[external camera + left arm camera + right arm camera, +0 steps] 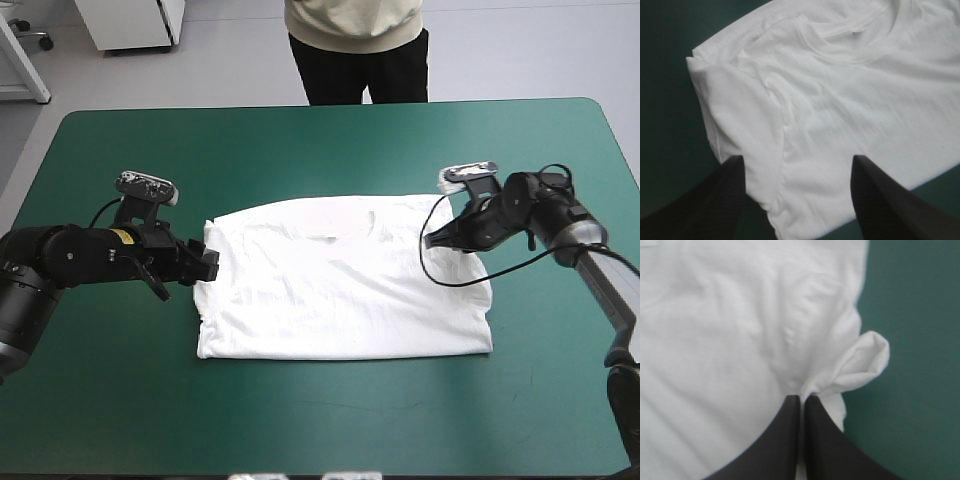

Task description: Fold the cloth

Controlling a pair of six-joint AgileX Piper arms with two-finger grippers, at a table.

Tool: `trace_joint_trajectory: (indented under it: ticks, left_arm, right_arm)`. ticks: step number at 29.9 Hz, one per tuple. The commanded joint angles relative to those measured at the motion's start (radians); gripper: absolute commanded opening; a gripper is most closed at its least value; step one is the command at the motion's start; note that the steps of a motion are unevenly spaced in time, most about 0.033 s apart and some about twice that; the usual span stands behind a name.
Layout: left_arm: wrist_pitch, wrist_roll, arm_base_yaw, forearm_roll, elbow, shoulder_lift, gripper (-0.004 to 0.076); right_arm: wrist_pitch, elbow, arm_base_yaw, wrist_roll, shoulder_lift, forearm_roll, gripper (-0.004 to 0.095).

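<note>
The white T-shirt (345,280) lies spread flat in the middle of the teal-green table, collar toward the far edge, the left sleeve folded in. At its left edge my left gripper (207,265) stands open, fingers apart over the folded-in left sleeve (740,125) and the shirt's side (850,115). My right gripper (447,238) sits at the shirt's right edge near the shoulder, fingers pinched together on a bunched fold of the T-shirt (850,372), which curls up beside the fingertips (802,401).
Bare teal-green cover (330,140) runs all round the shirt, with wide room toward the near edge (330,420). A person stands beyond the table's far edge, not over the top.
</note>
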Motion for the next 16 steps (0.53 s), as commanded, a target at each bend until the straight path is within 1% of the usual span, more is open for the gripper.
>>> trace_joint_trajectory:
  ticks: [1, 4, 8, 10, 12, 16]
  left_arm:
    - [-0.01, -0.006, 0.0, -0.022, -0.03, -0.022, 0.0452]
    - [0.021, -0.011, 0.0, -0.022, -0.03, -0.022, 0.0452]
    - [0.04, -0.011, 0.0, -0.018, -0.03, -0.022, 0.0452]
    - [0.044, -0.011, 0.0, -0.018, -0.03, -0.022, 0.0452]
    - [0.046, -0.011, 0.0, -0.018, -0.03, -0.022, 0.0452]
    - [0.058, -0.016, 0.0, -0.018, -0.03, -0.022, 0.0452]
  right_arm:
    - [-0.063, -0.025, 0.093, 0.018, -0.033, 0.017, -0.0013]
    - [-0.087, -0.025, 0.155, 0.048, -0.007, 0.015, -0.0013]
    - [-0.068, -0.025, 0.191, 0.066, 0.053, 0.015, -0.0012]
    - [-0.068, -0.025, 0.201, 0.066, 0.086, -0.004, 0.0015]
    - [-0.068, -0.025, 0.203, 0.066, 0.113, -0.006, 0.0116]
    - [-0.063, -0.025, 0.203, 0.066, 0.126, -0.006, 0.0379]
